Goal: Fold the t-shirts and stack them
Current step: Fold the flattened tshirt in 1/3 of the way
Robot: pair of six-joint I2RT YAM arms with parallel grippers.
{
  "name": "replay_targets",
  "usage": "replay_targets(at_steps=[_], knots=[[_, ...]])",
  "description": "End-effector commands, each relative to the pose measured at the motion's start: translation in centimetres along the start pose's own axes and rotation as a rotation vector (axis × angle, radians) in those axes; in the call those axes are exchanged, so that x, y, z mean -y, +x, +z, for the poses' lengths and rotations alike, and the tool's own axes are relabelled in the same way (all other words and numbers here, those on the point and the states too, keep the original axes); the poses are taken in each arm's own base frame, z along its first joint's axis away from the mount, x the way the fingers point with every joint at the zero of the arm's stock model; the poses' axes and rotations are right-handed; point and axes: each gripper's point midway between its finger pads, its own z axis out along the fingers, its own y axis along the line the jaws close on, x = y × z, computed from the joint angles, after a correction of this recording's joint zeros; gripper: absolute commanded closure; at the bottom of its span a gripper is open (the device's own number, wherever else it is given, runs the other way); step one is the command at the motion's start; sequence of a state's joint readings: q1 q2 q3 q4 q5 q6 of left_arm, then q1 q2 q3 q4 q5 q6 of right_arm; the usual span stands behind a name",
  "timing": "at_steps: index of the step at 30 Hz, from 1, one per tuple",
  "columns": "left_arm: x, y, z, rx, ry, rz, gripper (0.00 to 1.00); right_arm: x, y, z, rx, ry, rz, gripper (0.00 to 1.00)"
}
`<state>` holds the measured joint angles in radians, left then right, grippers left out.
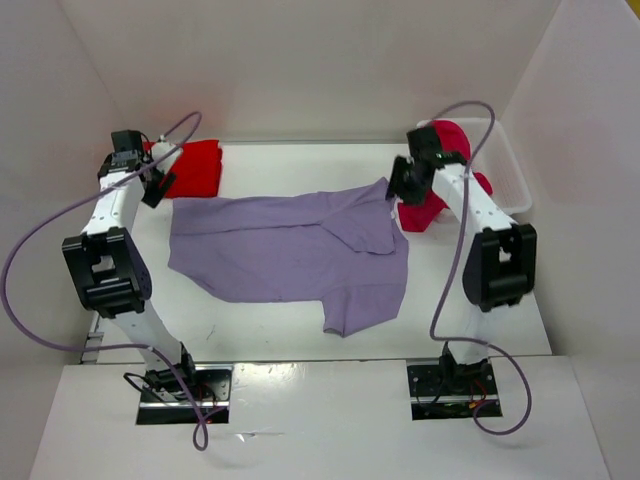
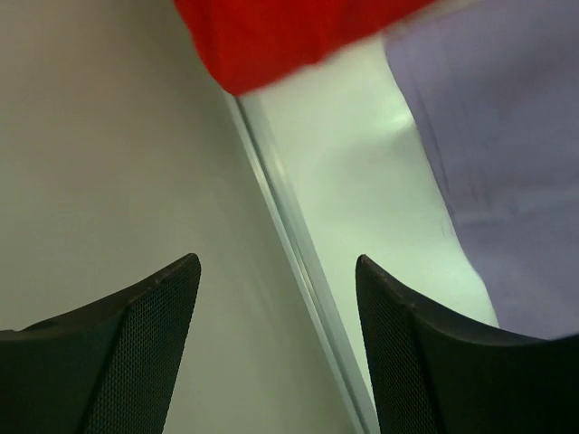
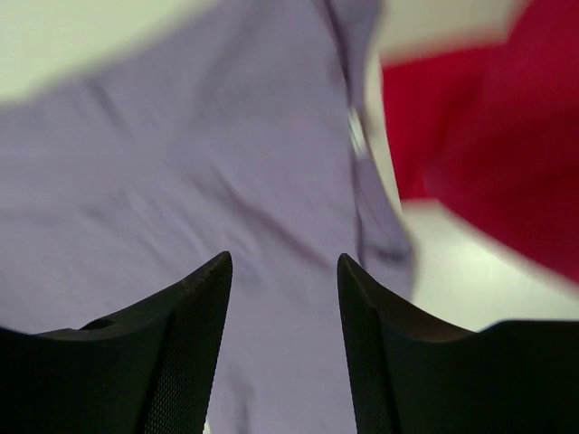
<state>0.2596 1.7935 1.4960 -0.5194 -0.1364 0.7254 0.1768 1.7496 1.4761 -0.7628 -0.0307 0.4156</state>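
1. Top external view: the lavender t-shirt (image 1: 290,250) lies spread and rumpled mid-table, between the two arms.
2. The bright red t-shirt (image 1: 190,168) sits far left; the crimson t-shirt (image 1: 430,205) spills from the white bin (image 1: 510,175) at the far right.
3. The left gripper (image 2: 276,271) hangs spread and empty by the lavender shirt's left edge.
4. The right gripper (image 3: 283,262), fingers apart and holding nothing, hangs over the lavender shirt's far right corner, just beside the crimson cloth.
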Motion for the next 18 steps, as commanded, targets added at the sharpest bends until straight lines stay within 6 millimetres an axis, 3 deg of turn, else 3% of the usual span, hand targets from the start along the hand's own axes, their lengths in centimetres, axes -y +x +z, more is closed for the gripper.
replay_targets(at_steps=[1,2,3,4,5,8,11,12,14,18], knots=[[2.2,-2.7,2.3,0.04,0.073,-0.051,0.23,-2.2,-5.6,3.4,0.096,0.012,-0.072,0.44],[2.4,-3.3,2.9,0.048,0.073,-0.06,0.23,-3.4,-8.3,3.2,0.153,-0.005,-0.071,0.42],[3.4,-3.6,4.2,0.037,0.091,-0.084,0.23,-3.6,-9.4,3.9,0.167,0.0,-0.079,0.4],[2.7,-4.3,4.5,0.044,0.073,-0.105,0.23,-3.1,-8.5,6.8,0.101,0.031,-0.091,0.38],[3.3,-4.1,5.9,0.025,0.089,-0.124,0.23,-4.3,-10.8,6.3,0.149,0.009,-0.09,0.34],[3.5,-4.4,7.5,0.015,0.095,-0.189,0.23,-4.1,-12.1,9.5,0.124,0.028,-0.12,0.29],[3.9,-3.2,8.7,-0.031,0.091,-0.223,0.23,-4.0,-12.2,12.1,0.09,0.042,-0.129,0.29],[3.5,-3.2,8.7,-0.031,0.074,-0.224,0.23,-3.8,-13.4,12.0,0.115,0.052,-0.109,0.29],[3.7,-2.9,9.0,-0.046,0.069,-0.233,0.23,-2.7,-12.0,13.9,0.065,0.096,-0.1,0.29],[4.1,-2.6,9.5,-0.052,0.073,-0.243,0.23,-1.1,-11.4,14.4,0.042,0.145,-0.093,0.33]])
